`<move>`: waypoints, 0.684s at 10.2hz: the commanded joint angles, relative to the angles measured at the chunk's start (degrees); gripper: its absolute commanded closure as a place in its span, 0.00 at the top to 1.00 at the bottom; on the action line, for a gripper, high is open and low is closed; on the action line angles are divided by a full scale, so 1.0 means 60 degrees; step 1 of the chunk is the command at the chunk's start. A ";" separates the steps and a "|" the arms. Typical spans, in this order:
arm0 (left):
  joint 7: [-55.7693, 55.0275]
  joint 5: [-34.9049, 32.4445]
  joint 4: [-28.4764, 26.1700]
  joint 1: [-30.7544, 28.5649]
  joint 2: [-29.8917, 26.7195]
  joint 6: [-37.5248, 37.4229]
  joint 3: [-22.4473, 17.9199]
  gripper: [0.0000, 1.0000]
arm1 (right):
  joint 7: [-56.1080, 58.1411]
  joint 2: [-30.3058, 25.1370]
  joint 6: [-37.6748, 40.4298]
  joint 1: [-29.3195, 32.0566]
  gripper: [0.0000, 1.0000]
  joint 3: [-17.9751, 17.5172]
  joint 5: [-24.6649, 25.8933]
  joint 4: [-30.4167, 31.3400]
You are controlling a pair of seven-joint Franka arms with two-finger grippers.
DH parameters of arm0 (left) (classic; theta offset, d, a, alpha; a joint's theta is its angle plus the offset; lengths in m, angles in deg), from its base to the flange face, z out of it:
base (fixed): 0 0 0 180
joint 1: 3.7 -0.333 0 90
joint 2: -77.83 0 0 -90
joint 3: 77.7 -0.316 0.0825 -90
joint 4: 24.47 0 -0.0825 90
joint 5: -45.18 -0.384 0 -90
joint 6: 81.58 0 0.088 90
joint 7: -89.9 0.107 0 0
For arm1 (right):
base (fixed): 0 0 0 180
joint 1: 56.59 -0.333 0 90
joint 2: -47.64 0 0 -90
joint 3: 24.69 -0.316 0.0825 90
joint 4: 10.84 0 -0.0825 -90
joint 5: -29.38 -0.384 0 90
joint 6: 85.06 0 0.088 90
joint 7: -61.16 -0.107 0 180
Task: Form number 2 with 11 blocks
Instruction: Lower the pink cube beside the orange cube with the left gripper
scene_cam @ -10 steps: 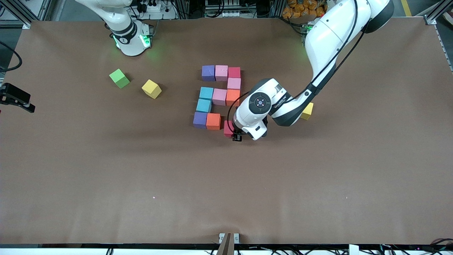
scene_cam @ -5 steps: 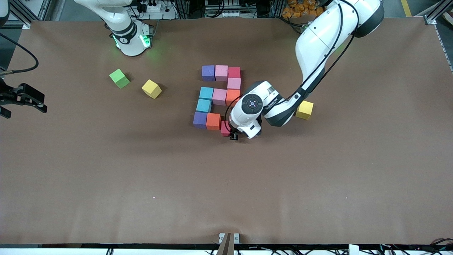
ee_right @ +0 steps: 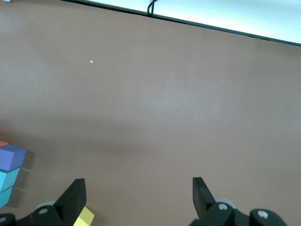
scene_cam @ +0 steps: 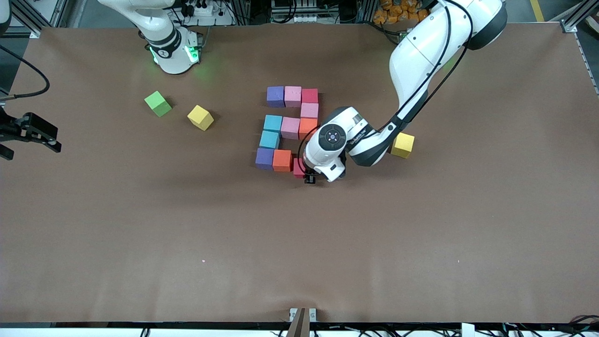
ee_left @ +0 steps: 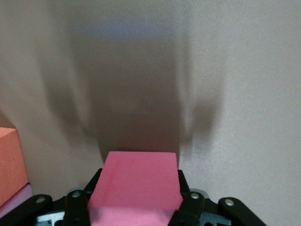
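The left gripper (scene_cam: 309, 176) is sitting low over the middle of the surface (scene_cam: 299, 243), its jaws clamping a red block (scene_cam: 298, 168); in the left wrist view that red block (ee_left: 136, 186) is filling the space between the two fingers (ee_left: 77, 207), with bare brown surface stretching ahead of it and an orange block (ee_left: 10, 162) showing at the frame's edge. The held block is lying just beside the orange block (scene_cam: 282, 160) that is closing the row nearest the front camera, next to a purple block (scene_cam: 265, 158). The other blocks are standing edge to edge in the figure: two blue blocks (scene_cam: 270, 131) rising from the purple one toward the robots' edge, a pink block (scene_cam: 290, 128) and a second orange block (scene_cam: 308, 128) forming the middle row, another pink block (scene_cam: 309, 110) above that, and a row of purple (scene_cam: 275, 96), pink (scene_cam: 293, 96) and red (scene_cam: 310, 96) closing the shape nearest the bases. A green cube (scene_cam: 158, 103) and a yellow cube (scene_cam: 200, 117) are lying well apart from the figure toward the right arm's end, and a second yellow cube (scene_cam: 402, 144) is resting beside the left arm's forearm. The right gripper (scene_cam: 28, 133) is waiting at the edge of the surface at the right arm's end, its jaws spread wide and holding nothing. The whole half of the surface nearer the front camera is lying open.
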 commanded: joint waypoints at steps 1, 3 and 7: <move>0.0021 -0.0439 -0.0970 -0.0025 -0.0426 0.0572 0.0006 0.00 | -0.0076 -0.0028 -0.0050 0.0048 1.00 0.0014 -0.0190 -0.0044; 0.0021 -0.0498 -0.1134 -0.0026 -0.0500 0.0693 0.0021 0.00 | -0.0033 -0.0071 0.0022 0.0309 1.00 0.0029 -0.0219 -0.0044; -0.0008 -0.0484 -0.1134 -0.0026 -0.0515 0.0693 0.0167 0.00 | -0.0076 -0.0071 -0.0037 0.0326 1.00 -0.0015 -0.0219 -0.0044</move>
